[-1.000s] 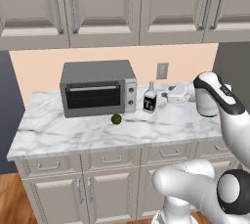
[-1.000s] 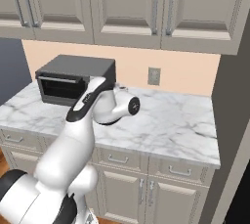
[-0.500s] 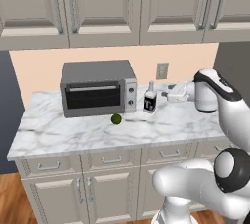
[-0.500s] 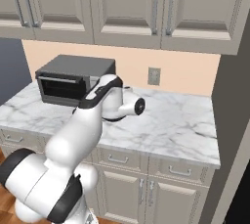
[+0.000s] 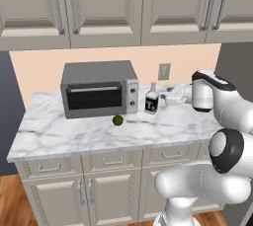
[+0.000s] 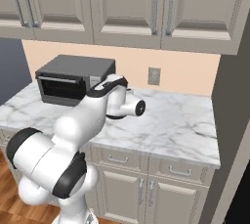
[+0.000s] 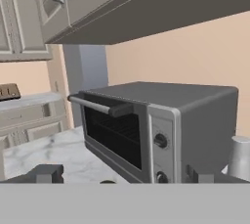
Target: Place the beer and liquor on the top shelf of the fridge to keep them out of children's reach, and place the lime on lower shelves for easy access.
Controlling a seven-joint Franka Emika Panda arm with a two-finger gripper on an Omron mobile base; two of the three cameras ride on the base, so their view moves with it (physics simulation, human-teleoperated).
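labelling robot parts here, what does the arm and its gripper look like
The arm is glossy white, built of rounded, bulbous segments with dark grey to black joint discs and bands. No cables or markings show. The gripper is a pale, boxy hand at the arm's end; in the hand view its two fingertips are small, dark and blocky.

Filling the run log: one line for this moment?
gripper: open, empty | liquor: on counter, beside gripper | lime: before toaster oven | phase: approaching liquor
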